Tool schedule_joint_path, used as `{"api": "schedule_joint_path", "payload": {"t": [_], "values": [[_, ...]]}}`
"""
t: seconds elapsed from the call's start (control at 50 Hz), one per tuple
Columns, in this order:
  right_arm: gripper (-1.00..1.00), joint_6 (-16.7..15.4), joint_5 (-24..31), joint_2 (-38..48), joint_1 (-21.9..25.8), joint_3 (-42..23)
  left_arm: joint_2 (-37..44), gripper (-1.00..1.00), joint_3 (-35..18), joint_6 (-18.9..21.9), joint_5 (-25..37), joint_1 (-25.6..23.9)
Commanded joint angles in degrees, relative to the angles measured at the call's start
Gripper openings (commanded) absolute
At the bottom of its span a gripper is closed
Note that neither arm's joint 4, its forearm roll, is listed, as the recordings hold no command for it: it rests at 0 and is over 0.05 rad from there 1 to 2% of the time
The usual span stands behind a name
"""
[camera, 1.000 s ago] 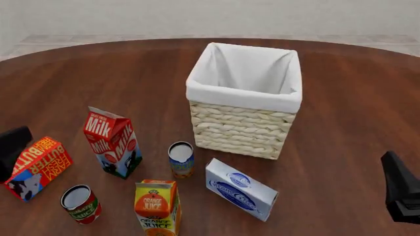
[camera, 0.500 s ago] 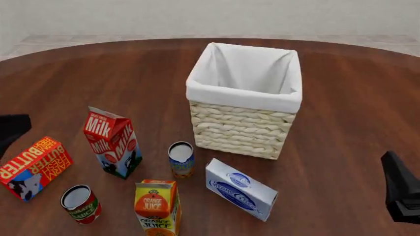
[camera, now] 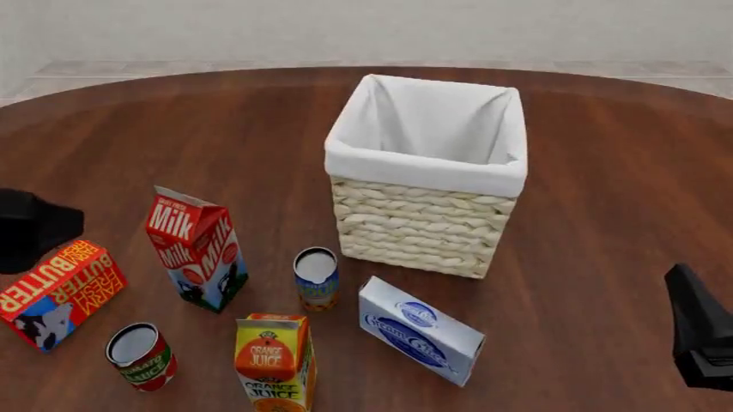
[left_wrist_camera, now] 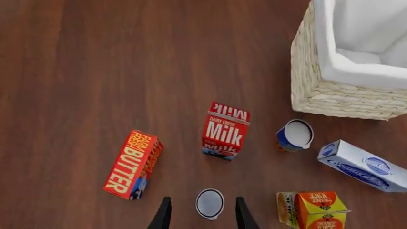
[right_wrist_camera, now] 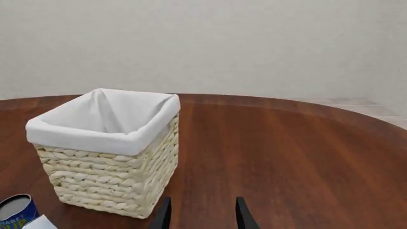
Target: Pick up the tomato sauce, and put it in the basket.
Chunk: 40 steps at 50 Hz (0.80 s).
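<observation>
The tomato sauce (camera: 140,355), a small red can with a green band and silver top, stands upright near the table's front left. In the left wrist view the tomato sauce (left_wrist_camera: 210,203) shows from above, lined up between the two dark fingers. My left gripper (left_wrist_camera: 203,200) is open, high over it and not touching. Only a black part of the left arm (camera: 31,228) shows in the front view. The wicker basket (camera: 418,227) with its white liner stands at the centre back. My right gripper (right_wrist_camera: 202,210) is open and holds nothing, facing the basket (right_wrist_camera: 108,176).
A milk carton (camera: 195,249), a butter box (camera: 60,292), an orange juice carton (camera: 275,360), a blue-and-orange can (camera: 316,277) and a white-and-blue box (camera: 420,329) crowd the front left and centre. The right arm (camera: 701,330) sits at the right edge.
The left arm's black part has risen and moved rightward from the left edge in the front view. The right arm and all objects have stayed put.
</observation>
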<state>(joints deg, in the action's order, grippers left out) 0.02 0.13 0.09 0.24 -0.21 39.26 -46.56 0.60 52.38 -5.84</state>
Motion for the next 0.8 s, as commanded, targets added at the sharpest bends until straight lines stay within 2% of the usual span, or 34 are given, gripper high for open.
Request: {"api": "schedule_joint_path", "payload": {"t": [0.02,0.08,0.2,0.26,0.34,0.62,0.76,0.8], "values": [[1.0,-0.12,0.02,0.05,-0.24,-0.03,4.27,1.0,0.51,-1.87,0.2,-2.5],[1.0,-0.1,0.01,0.05,-0.24,-0.03,5.47,1.0,0.39,-3.23,-0.19,-4.06],[1.0,-0.11,0.01,0.05,-0.23,-0.03,6.78,1.0,0.3,-1.65,-1.24,-2.85],[1.0,-0.11,0.01,0.05,-0.23,-0.03,7.19,1.0,-0.5,-3.08,0.04,-3.67],[1.0,-0.1,0.01,0.05,-0.23,-0.03,8.07,1.0,2.67,-2.41,-3.04,-2.64],[1.0,-0.1,0.0,0.05,-0.23,-0.03,9.77,1.0,6.55,-2.3,-6.18,-0.64],[1.0,-0.13,0.01,0.05,-0.22,-0.03,10.57,1.0,7.84,-3.28,-6.76,-0.92],[1.0,-0.12,0.01,0.05,-0.23,-0.03,10.81,1.0,8.73,-4.69,-6.7,-1.71]]}}
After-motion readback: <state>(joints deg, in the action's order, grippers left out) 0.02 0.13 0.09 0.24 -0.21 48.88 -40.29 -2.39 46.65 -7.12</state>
